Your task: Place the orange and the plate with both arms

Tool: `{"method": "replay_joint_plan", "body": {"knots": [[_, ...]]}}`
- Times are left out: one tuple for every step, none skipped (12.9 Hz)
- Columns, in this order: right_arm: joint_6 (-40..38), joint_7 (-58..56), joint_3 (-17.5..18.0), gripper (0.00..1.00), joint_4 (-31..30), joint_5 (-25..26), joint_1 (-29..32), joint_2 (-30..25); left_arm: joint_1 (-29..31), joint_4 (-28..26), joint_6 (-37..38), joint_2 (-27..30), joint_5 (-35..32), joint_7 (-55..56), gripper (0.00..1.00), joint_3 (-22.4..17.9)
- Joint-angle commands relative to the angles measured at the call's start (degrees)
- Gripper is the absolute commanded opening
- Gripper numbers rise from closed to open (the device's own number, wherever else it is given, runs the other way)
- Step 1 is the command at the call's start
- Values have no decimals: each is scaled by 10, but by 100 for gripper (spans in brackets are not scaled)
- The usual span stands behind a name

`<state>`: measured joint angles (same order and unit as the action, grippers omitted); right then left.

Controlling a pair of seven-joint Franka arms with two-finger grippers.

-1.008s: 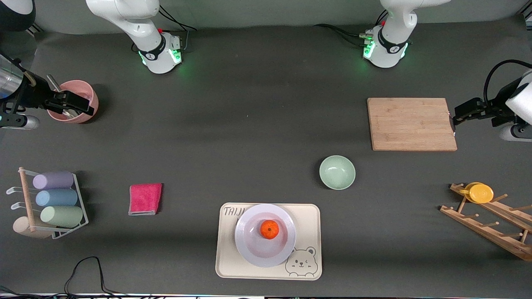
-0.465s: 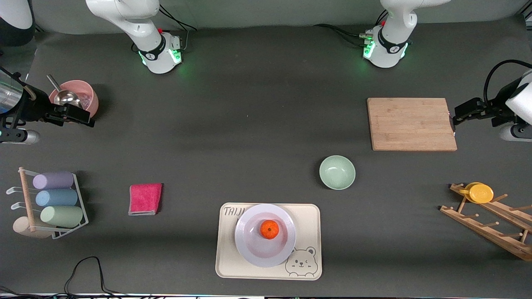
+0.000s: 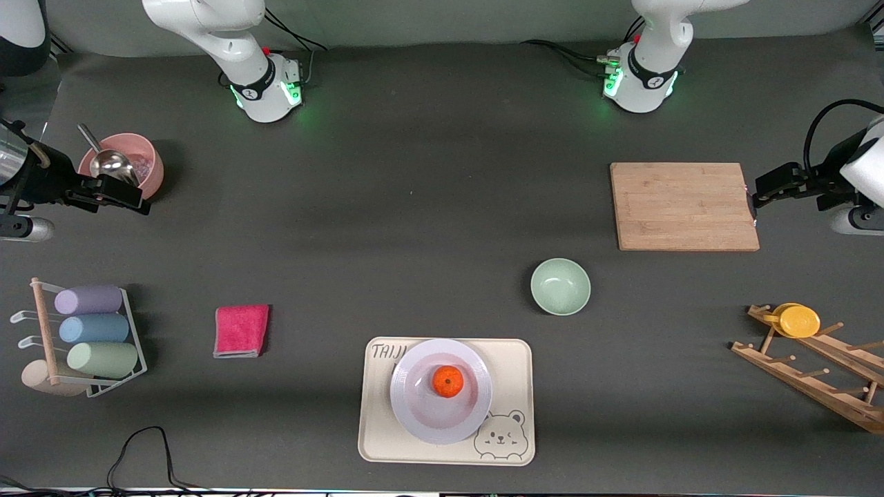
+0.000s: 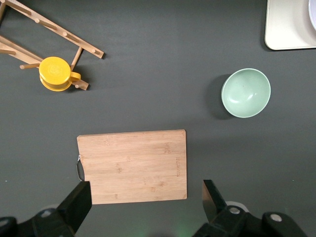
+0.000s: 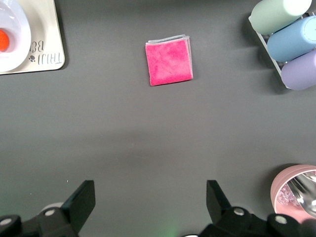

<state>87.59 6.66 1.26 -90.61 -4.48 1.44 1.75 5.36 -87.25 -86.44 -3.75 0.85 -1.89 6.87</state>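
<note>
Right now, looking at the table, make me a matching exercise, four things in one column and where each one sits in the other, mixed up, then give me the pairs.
Things
1. orange
2. plate
3. spoon
4. yellow cup

Places
A. on the wooden peg rack
B. in the pink bowl
C. on the plate
D. on the bear tray

Pairs: 1-C, 2-D, 3-B, 4-A
</note>
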Motion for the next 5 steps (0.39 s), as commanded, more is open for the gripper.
{"method": "replay_joint_plan", "body": {"knots": [[-4,-12,-7,100,11,8,-7,-1,-8,-4,6,9,6,-7,100,-8],[-4,-12,-7,100,11,10,-8,-2,-8,-4,6,9,6,-7,100,-8],[-4,-13,-7,100,11,10,-8,-2,-8,-4,6,9,6,-7,100,-8],[-5,-13,-7,100,11,10,-8,-3,-8,-4,6,8,6,-7,100,-8],[-6,-13,-7,100,11,10,-8,-3,-8,-3,6,8,6,-7,100,-8]]}}
